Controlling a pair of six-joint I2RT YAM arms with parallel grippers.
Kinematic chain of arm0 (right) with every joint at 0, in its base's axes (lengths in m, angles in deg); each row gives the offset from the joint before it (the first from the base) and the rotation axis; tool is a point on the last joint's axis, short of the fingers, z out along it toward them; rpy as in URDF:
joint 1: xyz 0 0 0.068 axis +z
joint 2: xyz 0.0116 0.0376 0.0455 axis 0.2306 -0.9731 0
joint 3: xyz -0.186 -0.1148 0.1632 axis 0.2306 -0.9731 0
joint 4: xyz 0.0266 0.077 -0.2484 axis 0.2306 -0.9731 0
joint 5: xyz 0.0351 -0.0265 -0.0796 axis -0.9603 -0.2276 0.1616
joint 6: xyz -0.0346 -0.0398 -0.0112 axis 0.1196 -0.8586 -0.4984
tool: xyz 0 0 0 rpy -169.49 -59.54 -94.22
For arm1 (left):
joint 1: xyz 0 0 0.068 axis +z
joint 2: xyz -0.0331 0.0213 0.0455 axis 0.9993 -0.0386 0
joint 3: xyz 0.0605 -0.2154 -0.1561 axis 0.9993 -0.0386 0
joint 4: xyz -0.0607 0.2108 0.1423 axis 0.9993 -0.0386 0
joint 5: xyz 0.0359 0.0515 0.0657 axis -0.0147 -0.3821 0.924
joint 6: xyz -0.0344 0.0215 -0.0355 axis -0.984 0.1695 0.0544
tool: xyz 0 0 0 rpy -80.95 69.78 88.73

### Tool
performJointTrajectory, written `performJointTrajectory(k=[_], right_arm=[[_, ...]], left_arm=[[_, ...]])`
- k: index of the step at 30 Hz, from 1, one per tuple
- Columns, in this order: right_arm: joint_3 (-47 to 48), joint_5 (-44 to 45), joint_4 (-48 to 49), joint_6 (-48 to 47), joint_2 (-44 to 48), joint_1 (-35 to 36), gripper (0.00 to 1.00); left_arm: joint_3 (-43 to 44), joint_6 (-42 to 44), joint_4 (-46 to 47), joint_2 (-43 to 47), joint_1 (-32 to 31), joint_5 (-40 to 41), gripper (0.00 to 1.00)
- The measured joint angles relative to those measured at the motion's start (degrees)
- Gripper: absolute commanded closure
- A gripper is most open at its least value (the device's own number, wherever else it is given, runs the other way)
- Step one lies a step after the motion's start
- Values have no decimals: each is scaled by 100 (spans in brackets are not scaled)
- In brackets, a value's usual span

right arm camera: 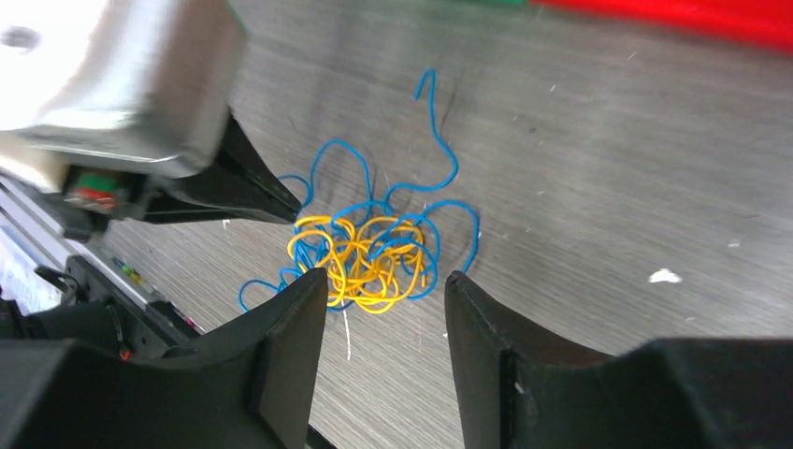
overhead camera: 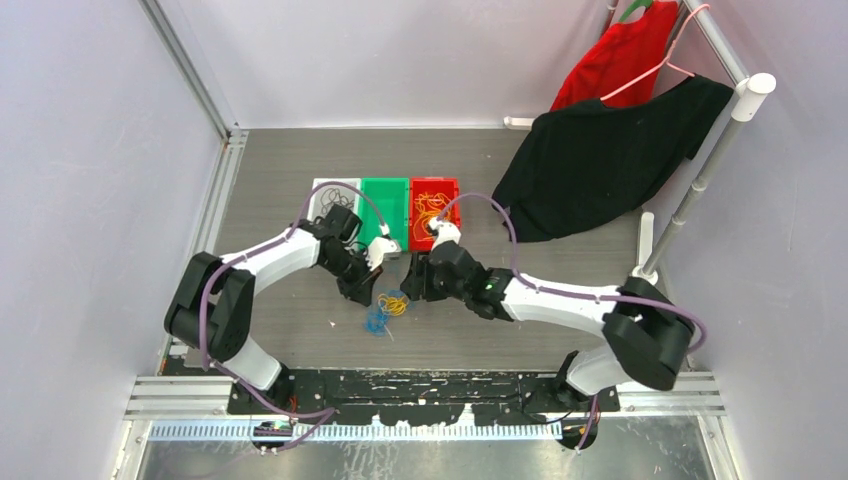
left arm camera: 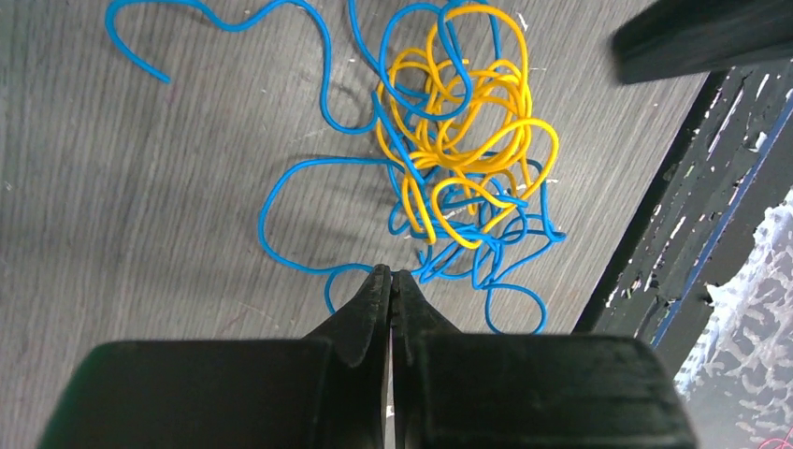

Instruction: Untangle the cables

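Blue and yellow cables (overhead camera: 388, 309) lie knotted on the bench (overhead camera: 290, 180); left gripper (left arm camera: 391, 277) jaws together, possibly pinching a blue loop (view unclear); right gripper (right arm camera: 386, 281) jaws apart over the knot, which should take yellow only, then draw away slowly.

Up close on the left wrist view, the blue cable (left arm camera: 262, 220) runs off the top edge, and I can't tell whether the left tool (left arm camera: 392, 273), tips pressed together, nips a strand. From above, the cables (overhead camera: 388, 308) are too small a knot to follow any one strand. In the right wrist view the red tray (right arm camera: 711, 19) is a blur cut by the top edge, and the left arm's housing (right arm camera: 122, 84) is washed out
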Motion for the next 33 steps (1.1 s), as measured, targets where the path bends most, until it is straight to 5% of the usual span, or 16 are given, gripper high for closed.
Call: performJointTrajectory(k=[22,33], right_arm=[[592,-662,323,367,-1320,127,64],[518,-1058,498,350,-1357,127,92]], left_arm=[[-199,-210,234,549,155,125,100],[-223,-223,354,522,157,125,100]])
